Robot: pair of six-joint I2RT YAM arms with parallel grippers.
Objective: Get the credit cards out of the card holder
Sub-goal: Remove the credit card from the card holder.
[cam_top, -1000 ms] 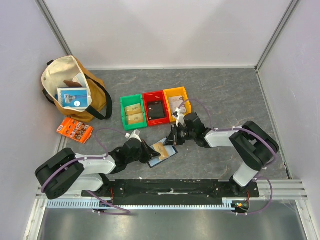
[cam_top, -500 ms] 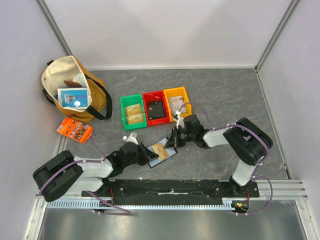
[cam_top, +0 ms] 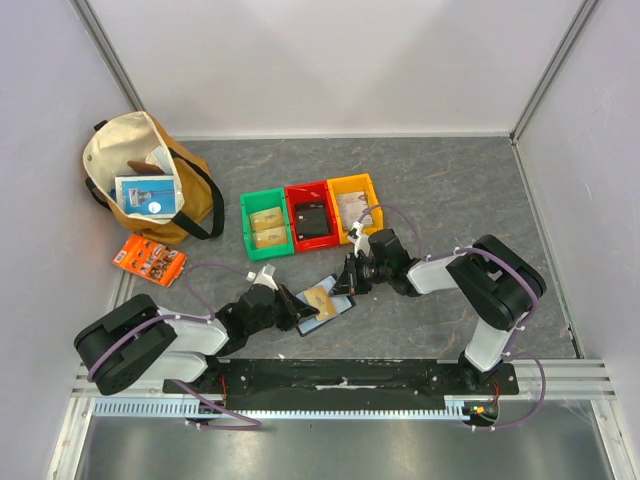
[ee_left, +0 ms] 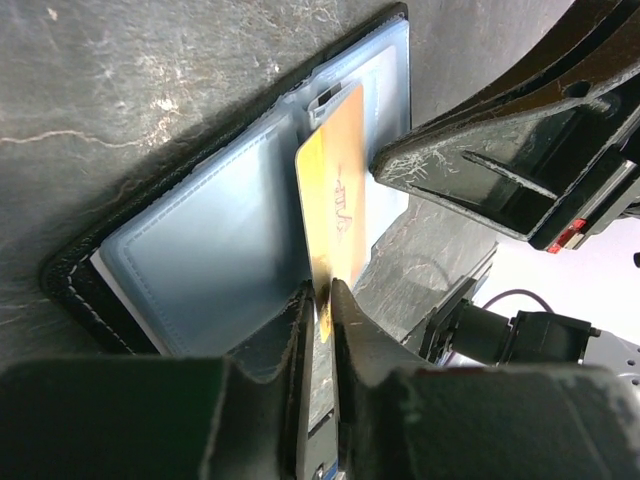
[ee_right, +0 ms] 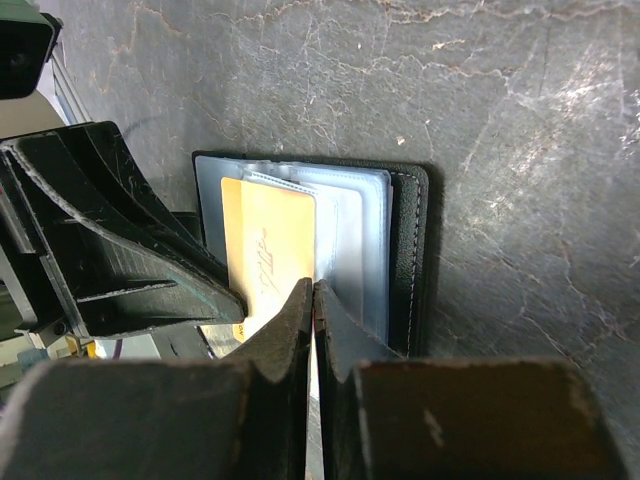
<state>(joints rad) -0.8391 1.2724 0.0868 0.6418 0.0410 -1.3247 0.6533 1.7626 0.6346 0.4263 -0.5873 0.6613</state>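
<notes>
Just in front of the red bin (cam_top: 311, 222), toward the arms, the card holder (cam_top: 322, 303) lies open on the surface (cam_top: 450, 190). The left tool (ee_left: 322, 296) is clamped narrowly on the gold card (ee_left: 335, 205), which is partly out of its sleeve. The right tool (ee_right: 313, 292), nearly shut, presses the card holder; whether it grips anything I cannot tell. The card seems light, stiff and slick: pinch its free edge.

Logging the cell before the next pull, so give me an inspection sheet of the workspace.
Surface: grey marbled table, no spills seen.
Job's things: card holder lying open; gold card over its inner panels.
Clutter: tote bag, orange packet, green bin, red bin, yellow bin.
Grippers: left gripper shut on gold card; right gripper shut at the holder's clear sleeves.
Cables: purple cables loop along both arms.
Surroundings: white walls, metal frame.
</notes>
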